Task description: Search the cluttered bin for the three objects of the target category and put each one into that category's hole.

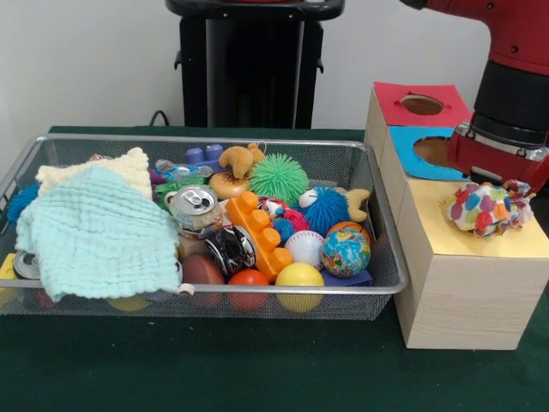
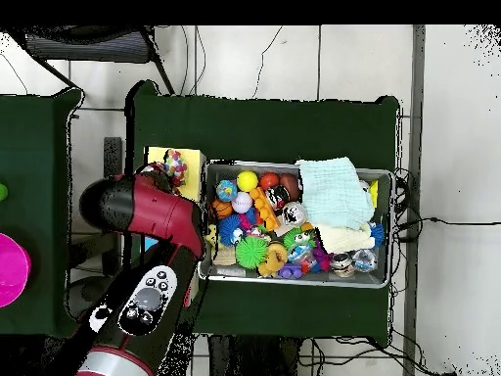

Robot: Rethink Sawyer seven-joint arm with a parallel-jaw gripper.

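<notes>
On the yellow panel [image 1: 480,239] of the box [image 1: 455,300] sits a multicolored plush [image 1: 482,208], right under the arm [image 1: 513,94]. Can't tell if the fingers are clamped on it or just shut, they're hidden. Looks like the drop-off step, so next it needs lining up over a hole. Two holes show, red [image 1: 422,105] and blue [image 1: 433,151]. One mesh bin [image 1: 377,184] beside it, packed with balls, cans, cloths.

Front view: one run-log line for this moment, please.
arm: over box | multicoloured plush toy: on yellow panel | bin: cluttered
</notes>
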